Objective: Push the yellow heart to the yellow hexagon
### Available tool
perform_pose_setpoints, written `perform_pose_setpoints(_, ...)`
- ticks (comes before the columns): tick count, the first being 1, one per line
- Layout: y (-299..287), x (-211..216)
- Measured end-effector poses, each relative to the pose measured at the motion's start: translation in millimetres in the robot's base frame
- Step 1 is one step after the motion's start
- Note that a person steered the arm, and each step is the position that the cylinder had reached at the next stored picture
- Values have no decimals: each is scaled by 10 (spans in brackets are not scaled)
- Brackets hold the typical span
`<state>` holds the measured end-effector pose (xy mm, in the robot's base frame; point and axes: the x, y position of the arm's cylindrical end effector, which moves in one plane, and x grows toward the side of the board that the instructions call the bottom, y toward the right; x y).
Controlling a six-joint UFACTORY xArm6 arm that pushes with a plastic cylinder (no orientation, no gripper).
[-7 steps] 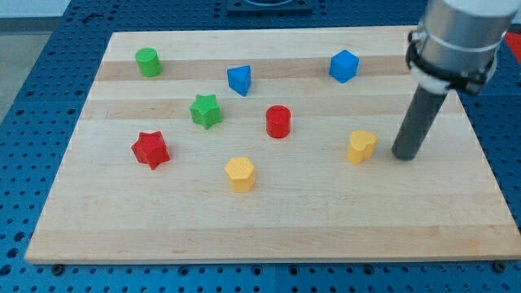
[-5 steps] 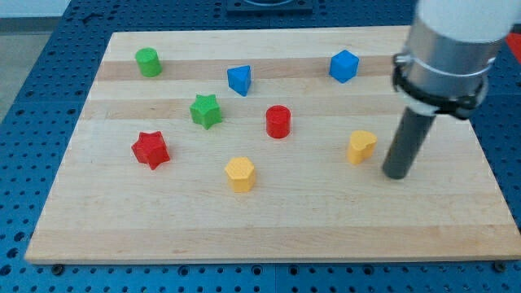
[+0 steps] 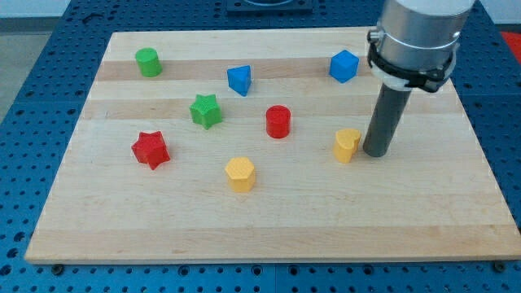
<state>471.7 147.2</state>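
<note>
The yellow heart point(image 3: 347, 145) lies on the wooden board point(image 3: 269, 220), right of the middle. My tip point(image 3: 375, 153) stands right against the heart's right side. The yellow hexagon point(image 3: 240, 174) lies lower and to the left, well apart from the heart. The rod rises from the tip to the arm's grey cylinder point(image 3: 413, 37) at the view's top right.
A red cylinder point(image 3: 278, 121) stands above the line from heart to hexagon. A green star point(image 3: 206, 111), a red star point(image 3: 151, 150), a blue triangle-like block point(image 3: 239, 80), a blue cube point(image 3: 343, 66) and a green cylinder point(image 3: 147, 62) lie further off.
My tip moved left to the heart's right side. The heart has shifted a little to the left. The other blocks have not moved.
</note>
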Motion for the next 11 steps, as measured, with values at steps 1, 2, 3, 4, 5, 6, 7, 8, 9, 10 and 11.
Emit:
perform_pose_setpoints(1, -31, -78)
perform_pose_setpoints(2, -119, -123)
perform_pose_setpoints(3, -142, -160)
perform_pose_setpoints(4, -107, -201)
perform_pose_setpoints(5, -252, -182)
perform_pose_setpoints(6, -573, 59)
perform_pose_setpoints(7, -816, 310)
perform_pose_setpoints(8, -702, 283)
perform_pose_setpoints(9, -398, 100)
perform_pose_setpoints(10, -427, 25)
perform_pose_setpoints(11, -701, 120)
